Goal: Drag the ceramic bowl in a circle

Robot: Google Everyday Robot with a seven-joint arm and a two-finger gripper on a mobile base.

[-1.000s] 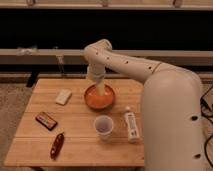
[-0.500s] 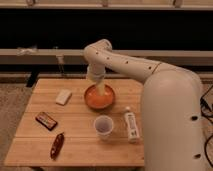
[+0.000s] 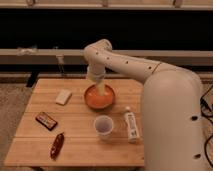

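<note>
The ceramic bowl (image 3: 98,99) is round, shallow and orange. It sits on the wooden table (image 3: 80,145), right of middle toward the back. My white arm reaches down from the right. The gripper (image 3: 101,89) hangs straight down above the bowl. A smaller white cup (image 3: 103,126) stands just in front of the bowl.
A pale sponge-like block (image 3: 63,96) lies left of the bowl. A dark snack bar (image 3: 46,120) and a red-brown packet (image 3: 57,145) lie at the front left. A white bottle (image 3: 131,125) lies right of the cup. My arm's bulky body covers the table's right side.
</note>
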